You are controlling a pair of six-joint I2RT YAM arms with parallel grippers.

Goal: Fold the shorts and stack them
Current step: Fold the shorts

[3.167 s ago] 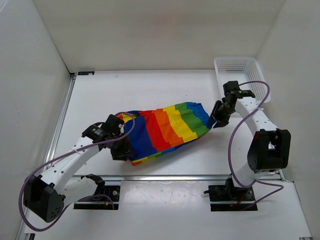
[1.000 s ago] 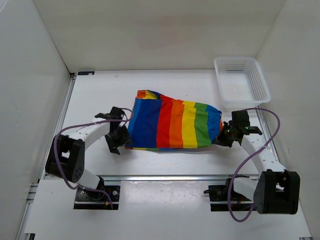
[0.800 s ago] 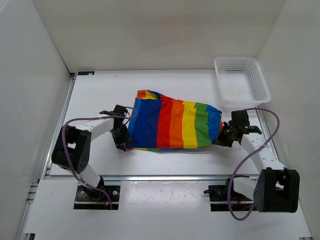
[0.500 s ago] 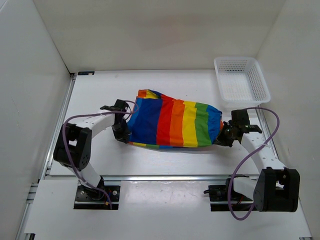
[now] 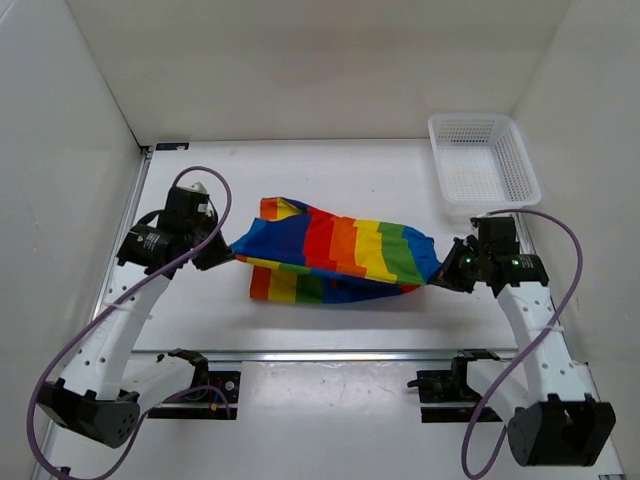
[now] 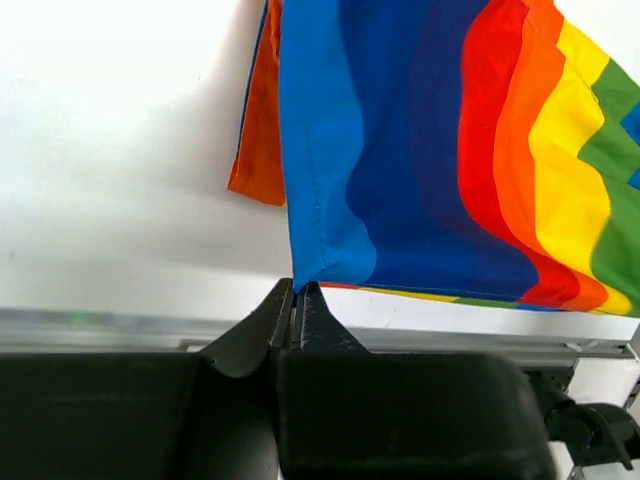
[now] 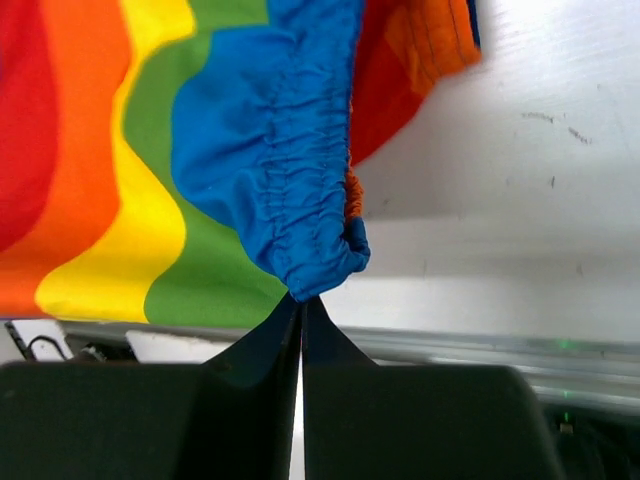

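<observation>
Both ends of the shorts (image 5: 335,262) are gripped. The left gripper (image 6: 297,300) is pinched tight on a blue hem corner, and the right gripper (image 7: 300,305) is clamped on the gathered blue waistband end. The cloth hangs stretched between them over the middle of the table (image 5: 200,180), with a lower layer drooping toward the near edge. I'd say there's no tidy fold yet, so folding and stacking both remain. The basket (image 5: 436,150) sits at the far right corner, with nothing visible inside.

The overhead camera is looking steeply down from the near side across the whole white bench (image 5: 350,170). Each wrist camera is peering closely past its own jaws at the rainbow-striped cloth shorts (image 6: 450,150), shared by all views.
</observation>
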